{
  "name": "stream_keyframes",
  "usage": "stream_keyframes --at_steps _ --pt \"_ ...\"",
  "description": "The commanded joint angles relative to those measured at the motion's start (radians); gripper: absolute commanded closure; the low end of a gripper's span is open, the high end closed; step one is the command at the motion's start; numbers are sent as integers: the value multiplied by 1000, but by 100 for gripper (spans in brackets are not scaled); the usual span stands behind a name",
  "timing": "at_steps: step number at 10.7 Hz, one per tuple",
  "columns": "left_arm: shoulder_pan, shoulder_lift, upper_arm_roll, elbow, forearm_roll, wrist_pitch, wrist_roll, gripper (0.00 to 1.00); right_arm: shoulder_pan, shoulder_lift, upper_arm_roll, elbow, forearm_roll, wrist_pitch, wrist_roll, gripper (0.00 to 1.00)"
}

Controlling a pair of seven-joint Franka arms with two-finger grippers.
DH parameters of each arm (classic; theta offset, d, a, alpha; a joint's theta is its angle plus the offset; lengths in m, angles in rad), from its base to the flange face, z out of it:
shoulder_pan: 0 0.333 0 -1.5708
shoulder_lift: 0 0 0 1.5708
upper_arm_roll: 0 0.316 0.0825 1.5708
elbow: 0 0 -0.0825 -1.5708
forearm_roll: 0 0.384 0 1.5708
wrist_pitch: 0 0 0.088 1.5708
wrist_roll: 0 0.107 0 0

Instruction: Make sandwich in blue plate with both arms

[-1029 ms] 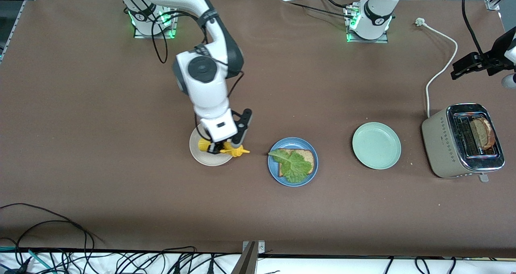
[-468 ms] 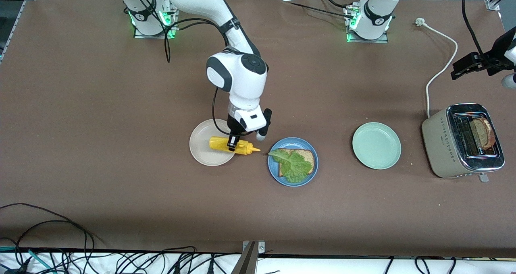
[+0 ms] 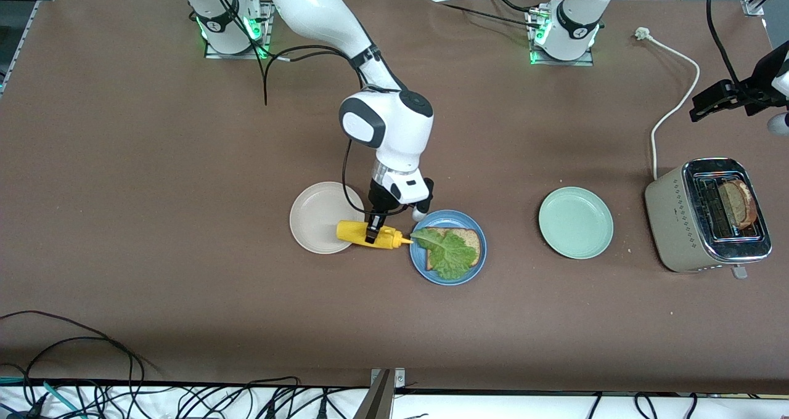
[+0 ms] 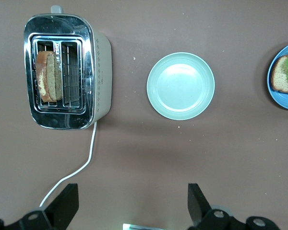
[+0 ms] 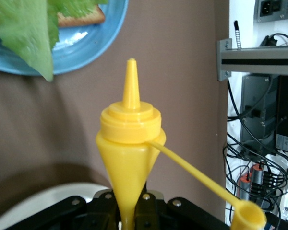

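On the blue plate (image 3: 468, 275) lies one bread slice (image 3: 468, 239) with a green lettuce leaf (image 3: 449, 254) on top. My right gripper (image 3: 374, 227) is shut on a yellow squeeze bottle (image 3: 354, 230). It holds the bottle sideways over the gap between the cream plate (image 3: 314, 219) and the blue plate, nozzle at the lettuce's tip. In the right wrist view the bottle (image 5: 129, 143) points at the blue plate (image 5: 86, 48), its cap (image 5: 247, 218) hanging off on its strap. My left gripper (image 4: 133, 203) waits open, over the table near the toaster (image 4: 101, 72).
A mint-green plate (image 3: 576, 222) sits between the blue plate and the toaster (image 3: 678, 215). A brown bread slice (image 3: 739, 203) stands in one toaster slot. The toaster's white cord (image 3: 669, 108) runs toward the left arm's base. Cables hang along the table's front edge.
My right arm has carried the yellow bottle from over the cream plate toward the blue plate. The left arm has not moved.
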Motion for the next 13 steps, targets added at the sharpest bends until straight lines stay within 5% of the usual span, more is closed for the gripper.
stream_keyframes --at_steps 1,4,5,13 --pt "2 5 1 23 -14 -23 0 0 17 133 -24 110 -60 14 95 88" --pt "3 5 1 23 -18 -21 0 0 20 150 -17 111 -121 20 120 89" --pt "3 5 2 23 -18 -21 0 0 22 155 -19 111 -121 20 121 100" --pt "5 5 2 23 -18 -21 0 0 22 120 -22 111 -119 -6 104 100"
